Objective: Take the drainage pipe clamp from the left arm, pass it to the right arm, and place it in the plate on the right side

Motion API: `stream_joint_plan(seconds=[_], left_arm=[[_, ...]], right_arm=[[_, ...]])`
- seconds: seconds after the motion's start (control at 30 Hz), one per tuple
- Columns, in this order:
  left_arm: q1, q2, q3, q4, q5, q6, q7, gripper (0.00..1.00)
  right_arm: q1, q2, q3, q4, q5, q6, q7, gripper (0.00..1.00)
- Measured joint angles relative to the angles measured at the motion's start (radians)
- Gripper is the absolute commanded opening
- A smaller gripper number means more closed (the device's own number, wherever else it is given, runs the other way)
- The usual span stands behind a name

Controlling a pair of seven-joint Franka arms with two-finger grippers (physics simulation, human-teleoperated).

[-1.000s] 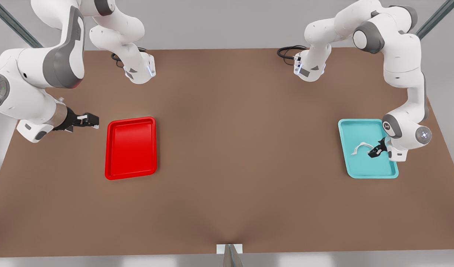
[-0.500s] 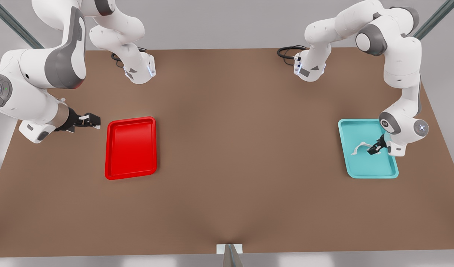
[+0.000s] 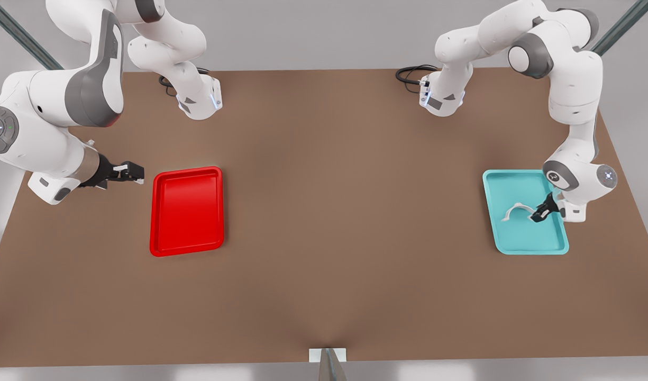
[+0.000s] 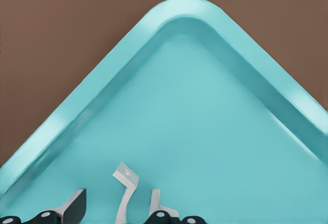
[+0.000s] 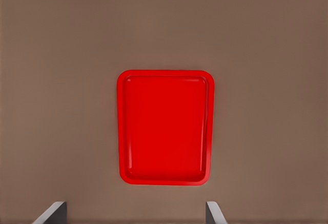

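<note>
The drainage pipe clamp (image 3: 516, 210), a thin white arch-shaped strap with short flared feet, is lying inside the teal tray (image 3: 497, 233), a glossy rectangular dish with rounded corners and a low raised rim, on the front view's right. The left gripper (image 3: 540, 214) is reaching down into that tray at one end of the strap. In the left wrist view the jaws are standing apart on either side of the strap (image 4: 125, 193), one flared foot with a small hole sticking out beyond them, and they are not pressing on it.

The plate (image 3: 160, 222), a glossy red tray of like shape, is sitting on the matte brown tabletop (image 3: 345, 211) on the front view's left, well apart from the teal tray. The right gripper (image 3: 136, 173) is waiting just beside the plate's far corner, above the tabletop. In the right wrist view its jaws are spread wide, holding nothing, with the plate (image 5: 165, 126) lying ahead of them.
</note>
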Motion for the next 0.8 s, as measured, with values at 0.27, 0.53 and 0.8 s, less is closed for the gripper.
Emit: stream_joint_plan(seconds=[0.27, 0.53, 0.8], left_arm=[[-0.005, -0.001, 0.000, 0.000, 0.001, -0.001, 0.019, 0.39], [-0.006, 0.002, 0.000, 0.000, 0.004, -0.007, 0.029, 0.21], [-0.013, -0.029, 0.000, 0.005, 0.004, -0.031, 0.026, 0.21]], right_arm=[[0.000, 0.000, 0.000, -0.002, 0.000, 0.000, 0.001, 1.00], [0.002, 0.001, 0.000, -0.006, 0.000, 0.000, 0.002, 1.00], [0.004, 0.001, 0.000, -0.006, 0.000, 0.000, 0.004, 1.00]])
